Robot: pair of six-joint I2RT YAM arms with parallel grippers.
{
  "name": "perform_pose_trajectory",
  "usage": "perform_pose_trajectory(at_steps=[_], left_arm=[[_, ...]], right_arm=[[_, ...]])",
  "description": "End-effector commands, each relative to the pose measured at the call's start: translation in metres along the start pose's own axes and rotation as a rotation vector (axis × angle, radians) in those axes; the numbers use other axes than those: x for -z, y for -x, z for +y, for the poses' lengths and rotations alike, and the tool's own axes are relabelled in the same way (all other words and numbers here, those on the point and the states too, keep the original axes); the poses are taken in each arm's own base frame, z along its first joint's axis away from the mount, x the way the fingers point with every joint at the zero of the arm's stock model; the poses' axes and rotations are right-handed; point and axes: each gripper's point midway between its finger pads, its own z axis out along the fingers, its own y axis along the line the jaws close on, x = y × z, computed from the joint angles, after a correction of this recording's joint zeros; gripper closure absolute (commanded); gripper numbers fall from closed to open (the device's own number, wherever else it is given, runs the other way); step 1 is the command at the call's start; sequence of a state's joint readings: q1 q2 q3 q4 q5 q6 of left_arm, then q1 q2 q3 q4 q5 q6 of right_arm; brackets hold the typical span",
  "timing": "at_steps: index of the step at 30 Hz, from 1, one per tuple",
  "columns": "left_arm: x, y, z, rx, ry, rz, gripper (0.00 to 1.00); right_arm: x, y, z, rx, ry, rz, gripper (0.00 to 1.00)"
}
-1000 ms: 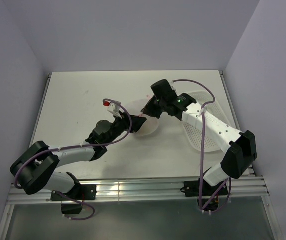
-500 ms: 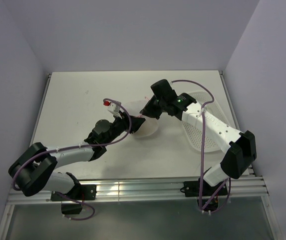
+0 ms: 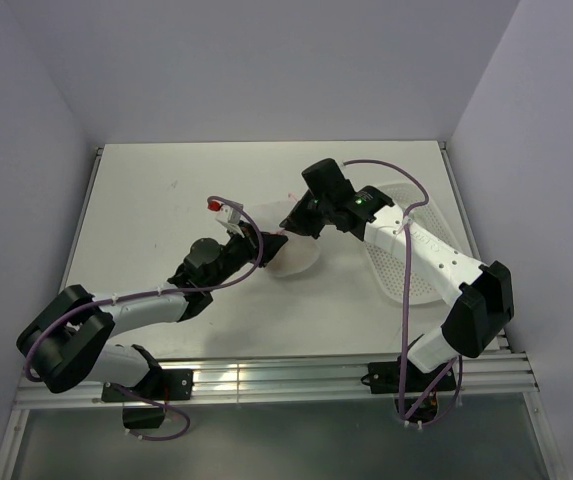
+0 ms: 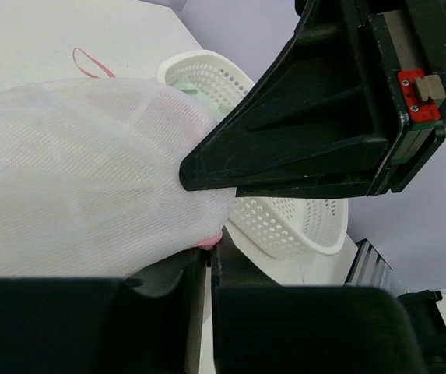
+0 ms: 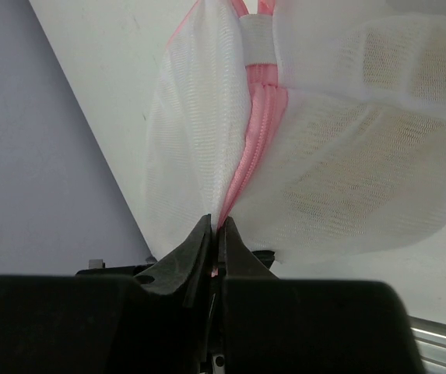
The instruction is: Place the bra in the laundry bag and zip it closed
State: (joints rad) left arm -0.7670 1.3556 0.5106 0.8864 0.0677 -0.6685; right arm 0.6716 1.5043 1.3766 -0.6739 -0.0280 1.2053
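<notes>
The laundry bag [image 3: 298, 262], a white mesh pouch with a pink zipper rim, lies mid-table between both arms. My right gripper [image 3: 291, 228] is shut on the pink zipper rim [image 5: 258, 132] at the bag's far side, its tips [image 5: 216, 226] pinching the seam. My left gripper [image 3: 272, 243] comes in from the left, jaws nearly together with a bit of pink rim [image 4: 209, 243] caught at their tips. The bra shows only as dull yellowish shading [image 5: 363, 167] through the mesh. In the left wrist view the bag [image 4: 75, 171] fills the left, under the right gripper's black finger [image 4: 285, 140].
A white perforated plastic basket [image 3: 411, 250] lies to the right of the bag, close behind it in the left wrist view [image 4: 285, 222], with a pale mint garment [image 4: 185, 84] inside. The metal rail at the table's near edge [image 3: 296, 375] holds the arm bases.
The left gripper's jaws have closed onto the bag's pink rim. The right arm and the bag have hardly moved.
</notes>
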Motion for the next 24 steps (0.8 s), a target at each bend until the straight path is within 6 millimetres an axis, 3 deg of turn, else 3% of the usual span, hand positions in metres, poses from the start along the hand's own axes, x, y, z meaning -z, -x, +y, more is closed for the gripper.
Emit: perform_pose_trajectory(at_steps=[1, 4, 14, 24], left_arm=[[-0.008, 0.028, -0.021, -0.028, -0.072, -0.07, 0.91], [-0.007, 0.026, -0.022, -0.028, -0.076, -0.06, 1.0], [-0.003, 0.015, -0.019, -0.028, -0.069, -0.014, 1.0], [0.0, 0.0, -0.011, -0.013, -0.044, 0.046, 1.0]], right_arm=[[0.004, -0.007, 0.003, 0.044, 0.004, 0.023, 1.0], [0.002, -0.004, -0.002, 0.052, -0.011, 0.007, 1.0], [-0.003, 0.014, -0.015, 0.084, -0.077, -0.093, 1.0], [-0.006, 0.036, -0.018, 0.227, -0.126, -0.186, 1.0]])
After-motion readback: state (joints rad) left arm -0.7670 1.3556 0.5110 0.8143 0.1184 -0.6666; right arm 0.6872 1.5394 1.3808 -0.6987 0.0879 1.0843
